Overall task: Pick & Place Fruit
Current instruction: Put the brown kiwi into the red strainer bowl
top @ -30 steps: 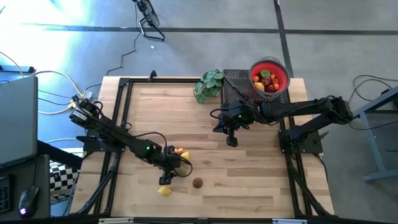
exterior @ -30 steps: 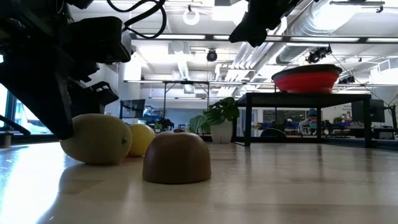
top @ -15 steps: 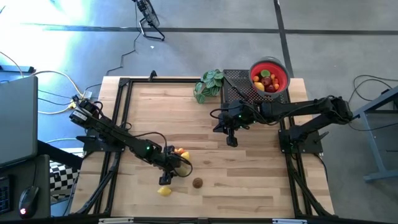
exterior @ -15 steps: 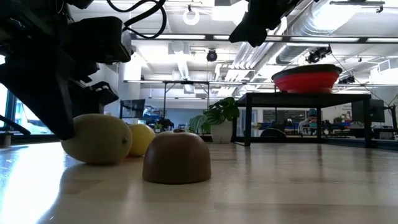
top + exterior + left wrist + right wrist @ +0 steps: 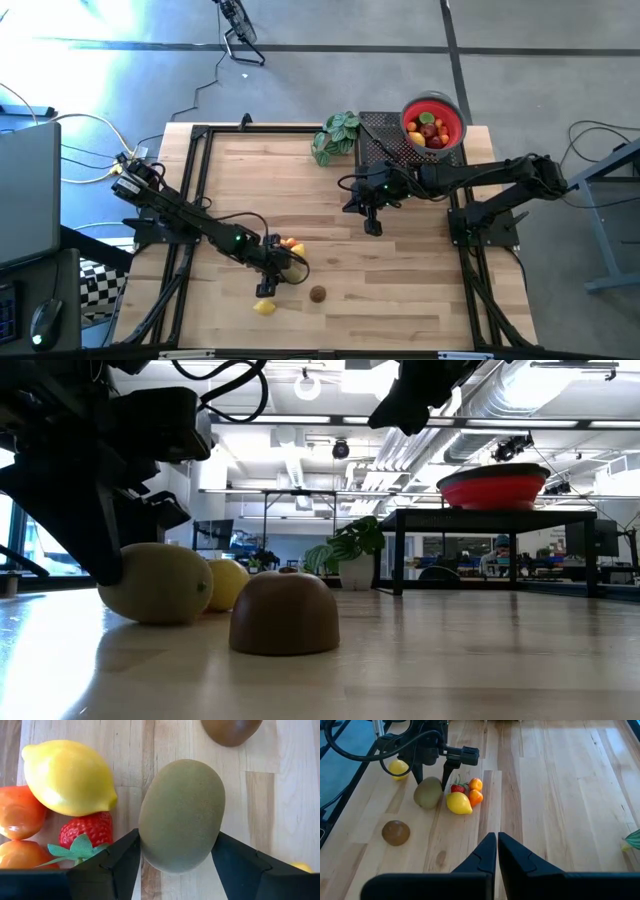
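Observation:
A green-brown kiwi (image 5: 182, 815) lies on its side on the wood between the fingers of my left gripper (image 5: 177, 862), near the table's near edge (image 5: 268, 283). Beside it lie a lemon (image 5: 67, 777), a strawberry (image 5: 85, 832) and two orange fruits (image 5: 17, 812). A brown fruit (image 5: 318, 294) and a small yellow fruit (image 5: 264, 307) rest closer to the near edge. My right gripper (image 5: 497, 842) hangs shut above mid-table (image 5: 372, 228), touching nothing. My left gripper has the kiwi pinched between its two fingers (image 5: 122, 857), one on each long side (image 5: 150, 847) at the end nearest the wrist. The fingers slant down from the table's left. The kiwi's underside (image 5: 160, 615) rests on the table.
A red bowl (image 5: 433, 122) holding several fruits stands on a black stand (image 5: 385, 135) at the far right corner. A green leafy plant (image 5: 337, 137) sits left of it. Bare wood lies between the fruit cluster and the stand.

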Available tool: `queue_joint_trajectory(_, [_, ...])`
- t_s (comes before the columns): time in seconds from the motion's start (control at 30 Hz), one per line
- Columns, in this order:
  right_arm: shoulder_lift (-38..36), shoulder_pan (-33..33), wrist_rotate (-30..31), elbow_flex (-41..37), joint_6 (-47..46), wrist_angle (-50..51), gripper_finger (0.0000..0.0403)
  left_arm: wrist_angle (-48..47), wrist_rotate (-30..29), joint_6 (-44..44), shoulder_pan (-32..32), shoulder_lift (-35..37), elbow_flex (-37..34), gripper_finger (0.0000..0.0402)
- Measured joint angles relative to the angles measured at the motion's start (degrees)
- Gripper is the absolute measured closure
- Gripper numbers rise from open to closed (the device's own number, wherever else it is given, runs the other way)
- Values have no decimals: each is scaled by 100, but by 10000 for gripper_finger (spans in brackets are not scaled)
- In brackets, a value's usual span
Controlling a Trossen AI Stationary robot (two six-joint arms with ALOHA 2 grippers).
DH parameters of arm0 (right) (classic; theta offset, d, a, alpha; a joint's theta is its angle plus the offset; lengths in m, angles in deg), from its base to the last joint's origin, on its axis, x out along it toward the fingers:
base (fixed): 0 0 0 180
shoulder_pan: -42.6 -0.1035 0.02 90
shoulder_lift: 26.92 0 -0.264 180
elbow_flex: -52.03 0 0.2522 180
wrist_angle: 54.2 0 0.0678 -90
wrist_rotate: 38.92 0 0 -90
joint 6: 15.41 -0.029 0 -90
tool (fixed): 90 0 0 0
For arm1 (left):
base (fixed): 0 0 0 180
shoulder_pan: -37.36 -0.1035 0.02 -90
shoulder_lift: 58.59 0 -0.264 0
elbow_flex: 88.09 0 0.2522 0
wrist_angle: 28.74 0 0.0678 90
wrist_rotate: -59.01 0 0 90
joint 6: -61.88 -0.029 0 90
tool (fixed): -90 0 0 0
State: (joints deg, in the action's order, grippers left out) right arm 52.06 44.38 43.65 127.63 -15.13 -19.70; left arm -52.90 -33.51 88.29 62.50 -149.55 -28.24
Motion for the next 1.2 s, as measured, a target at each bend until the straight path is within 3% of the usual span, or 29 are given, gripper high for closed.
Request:
queue_joint_trajectory(0.43, [-42, -1, -30, 0, -1, 7, 392, 198, 2, 282, -2, 0, 0, 183])
queue_joint_trajectory(0.67, [-293, 7, -509, 4, -3, 70, 392, 473, 2, 434, -20, 4, 76, 183])
queue_joint_trajectory(1.0, [-1212, -20, -1529, 4, -197, 91, 392, 424, 50, 137, -731, 11, 940, 183])
queue_joint_trajectory(1.2, [-1985, -64, -1679, 4, -221, -469, 392, 426, 80, -144, -1403, 13, 1734, 183])
